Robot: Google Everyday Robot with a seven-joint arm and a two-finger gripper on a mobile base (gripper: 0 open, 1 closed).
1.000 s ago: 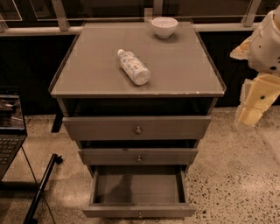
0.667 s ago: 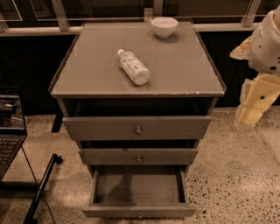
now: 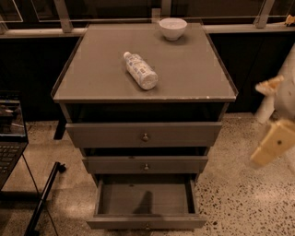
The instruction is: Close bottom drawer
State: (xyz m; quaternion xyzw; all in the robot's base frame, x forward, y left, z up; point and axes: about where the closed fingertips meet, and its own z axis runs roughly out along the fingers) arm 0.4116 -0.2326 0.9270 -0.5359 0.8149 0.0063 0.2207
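Lower than a second ago, our pincer [image 3: 275, 142] hangs right of the bench [image 3: 193, 78] (spread wide open). We see the bottom drawer [image 3: 145, 205] pulled out at its foot; a bottle [image 3: 140, 70] and bowl [image 3: 173, 28] rest on top.

A speckled terrazzo floor [image 3: 239, 193], pale with dark flecks, runs under and around a grey-brown bench [image 3: 193, 73] standing against a dark wall panel [image 3: 27, 69]. Above the panel a light ledge [image 3: 32, 32] spans the width of the view, and slanted metal frame posts [image 3: 62, 14] rise from it, with dark glass between them. At the left edge an open laptop [image 3: 9, 138] sits on a stand with thin black legs [image 3: 44, 198] that reach the floor. The light is dim and warm. The claw [image 3: 274, 136] hangs at the right edge, beside the bench and above the floor.
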